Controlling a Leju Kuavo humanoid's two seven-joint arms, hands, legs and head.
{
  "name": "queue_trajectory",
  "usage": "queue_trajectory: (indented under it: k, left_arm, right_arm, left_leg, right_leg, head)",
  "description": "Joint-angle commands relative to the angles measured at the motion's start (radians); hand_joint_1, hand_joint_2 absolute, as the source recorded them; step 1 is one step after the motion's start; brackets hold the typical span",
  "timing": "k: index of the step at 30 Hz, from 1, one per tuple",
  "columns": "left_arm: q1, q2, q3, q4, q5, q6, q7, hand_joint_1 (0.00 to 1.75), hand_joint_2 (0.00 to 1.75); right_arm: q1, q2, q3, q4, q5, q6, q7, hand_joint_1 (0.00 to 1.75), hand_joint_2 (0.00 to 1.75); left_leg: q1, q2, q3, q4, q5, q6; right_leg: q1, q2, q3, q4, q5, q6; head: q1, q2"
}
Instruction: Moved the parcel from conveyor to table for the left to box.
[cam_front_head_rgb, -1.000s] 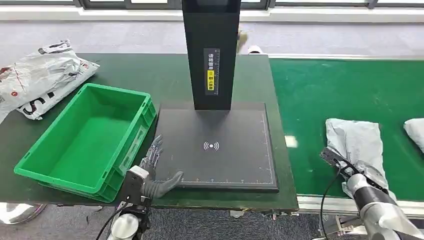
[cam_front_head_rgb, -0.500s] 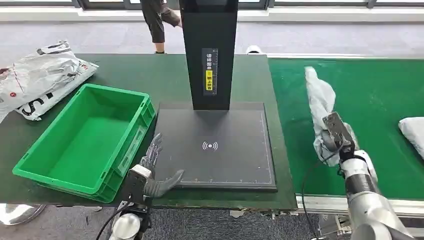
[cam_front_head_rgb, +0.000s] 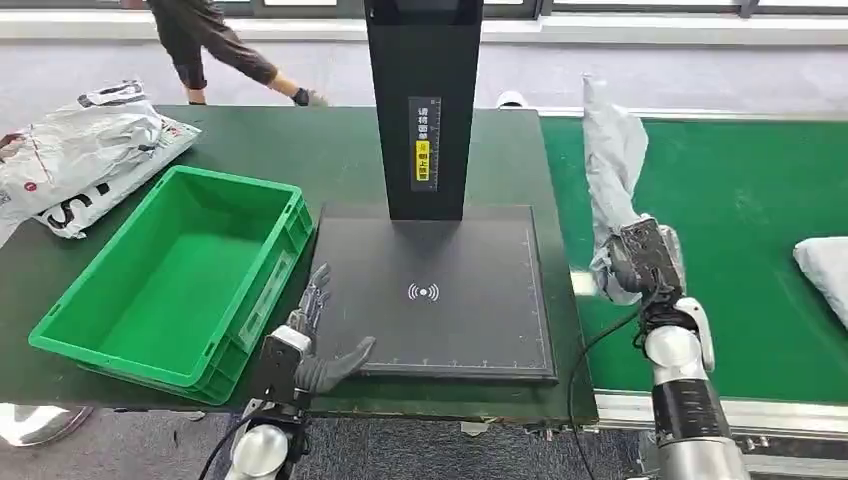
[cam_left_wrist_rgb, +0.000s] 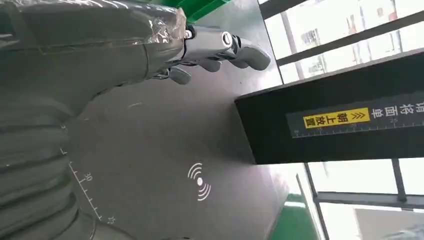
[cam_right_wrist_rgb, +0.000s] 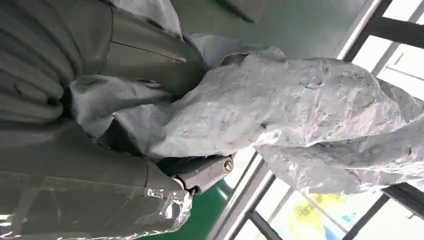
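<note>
Above the conveyor belt (cam_front_head_rgb: 760, 190), grey parcel (cam_front_head_rgb: 612, 160) gripped upright in right hand (cam_front_head_rgb: 640, 262), not yet tabled; left hand (cam_front_head_rgb: 315, 345) spread, empty; boxing in green crate (cam_front_head_rgb: 150, 350) outstanding.

Two grey parcels: one (cam_front_head_rgb: 612, 160) gripped in the right hand (cam_front_head_rgb: 640, 262), a second (cam_front_head_rgb: 825, 262) on the belt well to that hand's right; a pile of printed white bags far beyond the left hand (cam_front_head_rgb: 315, 350). One green bin (cam_front_head_rgb: 175, 275) lies just left of the left hand. One scanner platform (cam_front_head_rgb: 430, 290) lies under its fingertips.
</note>
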Motion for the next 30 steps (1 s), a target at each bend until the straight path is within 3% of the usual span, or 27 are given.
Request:
queue_trajectory:
  k: [1,3,8,16,21,30]
  left_arm:
    - [-0.062,-0.005,0.033,0.088,-0.007,-0.012,0.005,0.00,1.75]
    - [-0.061,-0.004,0.034,0.089,-0.007,-0.012,0.005,0.00,1.75]
    - [-0.061,-0.005,0.023,0.093,-0.010,-0.024,0.003,0.00,1.75]
    - [-0.067,0.002,-0.005,0.099,-0.001,-0.034,0.012,0.00,1.75]
    - [-0.071,0.008,-0.014,0.110,0.016,-0.022,0.014,0.00,1.75]
    - [-0.063,0.011,-0.013,0.102,0.030,-0.009,0.014,0.00,1.75]
  right_arm:
    - [-0.014,0.053,0.132,-0.043,0.018,0.015,0.017,1.75,1.75]
    - [-0.013,0.050,0.131,-0.043,0.017,0.016,0.016,1.75,1.75]
    - [0.006,0.081,0.300,-0.015,0.066,0.035,0.030,1.75,1.75]
    - [-0.041,0.127,0.546,0.204,0.070,0.028,0.050,1.75,1.75]
    - [-0.060,0.147,0.616,0.297,0.039,0.051,0.037,1.75,1.75]
    - [-0.054,0.156,0.671,0.310,0.021,0.080,0.030,1.75,1.75]
  left_leg:
    - [0.001,0.005,0.002,-0.001,0.000,-0.001]
    - [0.001,0.004,0.002,-0.001,0.000,-0.001]
    - [0.002,0.006,0.006,-0.003,0.000,-0.002]
    - [0.002,0.009,0.006,-0.003,-0.001,-0.002]
    - [0.002,0.008,0.005,-0.003,0.000,-0.001]
    - [0.002,0.007,0.005,-0.003,0.000,-0.001]
  right_leg:
    - [0.001,0.004,0.000,-0.001,0.001,-0.001]
    - [0.001,0.004,0.001,-0.001,0.001,-0.001]
    - [0.002,0.005,0.004,-0.004,0.001,-0.002]
    - [0.002,0.009,0.003,-0.003,0.001,-0.002]
    - [0.002,0.008,0.002,-0.002,0.001,-0.002]
    - [0.002,0.006,0.003,-0.002,0.000,-0.001]
  head:
    - [0.000,0.000]
    - [0.000,0.000]
    - [0.000,0.000]
    - [0.000,0.000]
    - [0.000,0.000]
    - [0.000,0.000]
